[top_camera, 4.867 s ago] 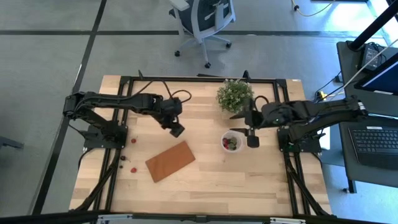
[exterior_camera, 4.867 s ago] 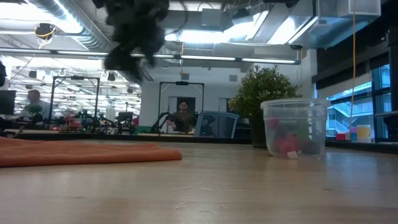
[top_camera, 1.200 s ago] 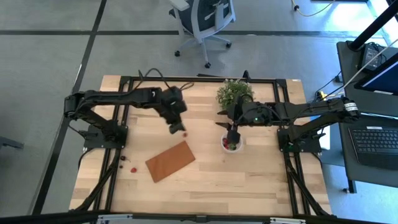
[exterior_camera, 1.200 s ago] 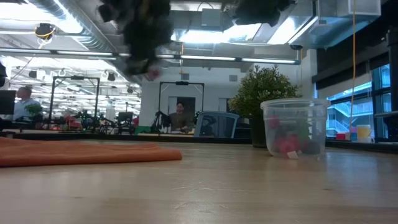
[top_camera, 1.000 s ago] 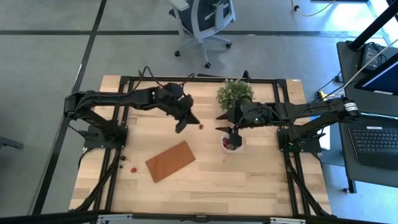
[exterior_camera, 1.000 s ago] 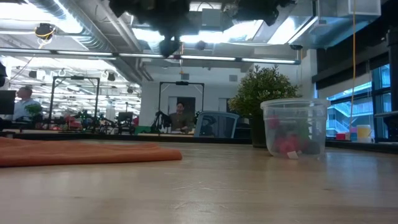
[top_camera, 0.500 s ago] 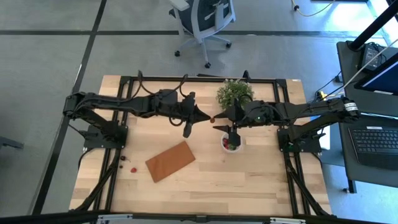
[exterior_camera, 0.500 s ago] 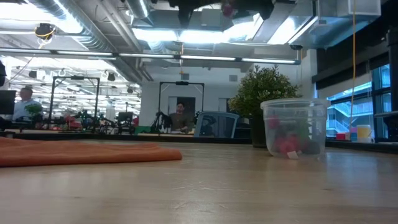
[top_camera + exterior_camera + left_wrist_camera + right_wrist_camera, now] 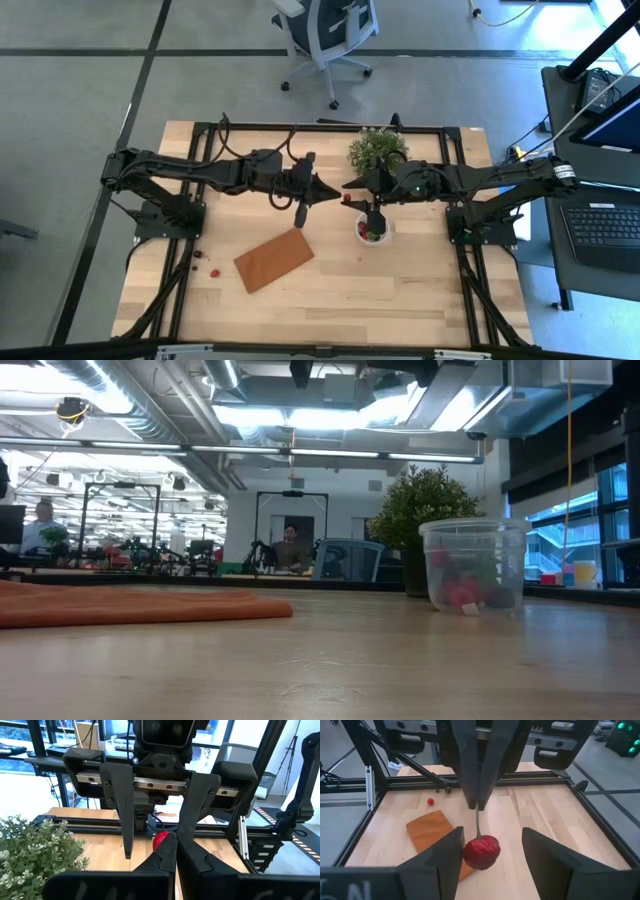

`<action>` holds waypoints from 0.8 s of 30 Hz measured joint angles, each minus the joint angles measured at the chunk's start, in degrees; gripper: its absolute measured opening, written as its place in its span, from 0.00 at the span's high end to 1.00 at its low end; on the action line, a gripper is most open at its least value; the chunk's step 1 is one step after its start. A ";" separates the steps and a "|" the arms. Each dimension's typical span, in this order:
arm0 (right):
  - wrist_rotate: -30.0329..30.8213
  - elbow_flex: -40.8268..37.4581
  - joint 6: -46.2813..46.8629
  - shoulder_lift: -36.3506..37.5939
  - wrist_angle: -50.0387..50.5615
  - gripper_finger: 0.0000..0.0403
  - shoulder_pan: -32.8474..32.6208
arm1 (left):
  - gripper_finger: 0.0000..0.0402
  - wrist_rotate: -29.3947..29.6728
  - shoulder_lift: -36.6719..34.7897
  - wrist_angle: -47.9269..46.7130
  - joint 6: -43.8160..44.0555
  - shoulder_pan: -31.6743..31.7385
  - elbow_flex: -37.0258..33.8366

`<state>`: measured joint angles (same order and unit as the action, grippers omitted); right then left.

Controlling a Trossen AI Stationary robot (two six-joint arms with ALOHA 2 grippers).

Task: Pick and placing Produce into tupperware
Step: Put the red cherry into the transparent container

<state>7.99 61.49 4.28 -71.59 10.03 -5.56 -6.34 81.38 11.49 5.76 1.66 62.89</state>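
Observation:
A red cherry-like produce piece (image 9: pixel 481 852) on a thin stem is in the air left of the tupperware (image 9: pixel 372 230). My left gripper (image 9: pixel 335 194) is shut on it, reaching toward the table's right. My right gripper (image 9: pixel 490 855) faces it from the right, open, with one finger on either side of the piece (image 9: pixel 345 197). The clear tupperware (image 9: pixel 473 565) stands on the table with several red and dark pieces inside. My left gripper pinches the piece's thin stem (image 9: pixel 478 820) between its two fingertips (image 9: pixel 477 795). The fingers lie level, pointing toward the table's right, in line with the stem. The red piece (image 9: pixel 162 840) sticks out just beyond the fingertips, clear of the table. My right gripper: whether its finger (image 9: pixel 451 852) touches the piece, I cannot tell.
A folded brown cloth (image 9: pixel 273 258) lies near the table's middle. A green potted plant (image 9: pixel 377 152) stands at the far edge behind the tupperware. Loose red pieces (image 9: pixel 213 226) lie near the left edge. People and desks show in the room beyond.
My left gripper has carried the red piece toward the table's right edge and upward, out of the top of the low view, until the piece stands between my right gripper's open fingers. It has gone from half open to shut.

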 joint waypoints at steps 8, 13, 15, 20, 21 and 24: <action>0.00 0.00 0.10 0.00 0.01 0.50 0.00 | 1.00 1.34 0.00 0.15 -0.33 0.06 0.00; 0.00 0.00 -0.01 0.00 0.01 0.60 0.00 | 1.00 1.36 0.00 0.13 -0.31 0.06 0.00; -0.01 0.00 -0.03 -0.01 0.01 0.67 0.00 | 1.00 1.37 0.00 0.13 -0.31 0.06 0.00; -0.02 0.00 -0.26 -0.02 0.05 0.82 0.00 | 1.00 1.41 0.00 0.15 -0.26 0.06 0.00; -0.02 0.00 -0.34 -0.02 0.05 0.84 0.00 | 1.00 1.41 0.00 0.15 -0.26 0.06 0.00; -0.02 0.00 -0.54 -0.02 0.08 0.87 0.00 | 1.00 1.39 0.00 0.15 -0.29 0.06 0.00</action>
<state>7.97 61.49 3.75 -71.61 10.11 -5.56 -4.95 81.38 11.64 5.47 1.72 62.89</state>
